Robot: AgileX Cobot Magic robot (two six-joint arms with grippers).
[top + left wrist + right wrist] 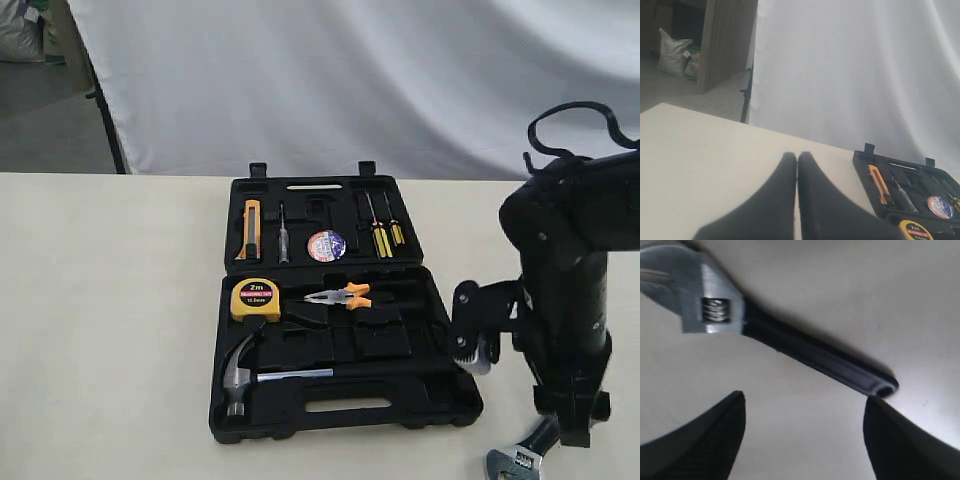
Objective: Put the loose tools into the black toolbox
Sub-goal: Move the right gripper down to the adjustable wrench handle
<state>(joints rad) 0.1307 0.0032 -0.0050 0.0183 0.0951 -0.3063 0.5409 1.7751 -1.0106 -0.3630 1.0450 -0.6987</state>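
While the black toolbox (300, 428) sits wide open in the middle of the table (100, 350), two of the three loose tools are already in it. The steel claw hammer (243, 375) is lying in its moulded recess at the near left corner of the front half, head to the left and handle pointing right. The little tape roll (326, 245) sits in the back half, between a yellow utility knife (250, 228) and a pair of yellow-handled screwdrivers (381, 236). A yellow tape measure (255, 298) and the orange-handled pliers (340, 295) are side by side in the front half, just above the hammer. The odd one out is the adjustable wrench (517, 461): it's flat on the bare table off the box's near right corner, right under the right arm. From the wrist cam, the right gripper (804, 397) has its fingers spread wide with nothing between them, just tabletop. The wrench lies just past the tips, and the end of its black handle comes really close to one finger (905, 440); can't tell if they touch. The left gripper (797, 157) is pinched completely closed on nothing, hovering over empty table well to the left of the box.
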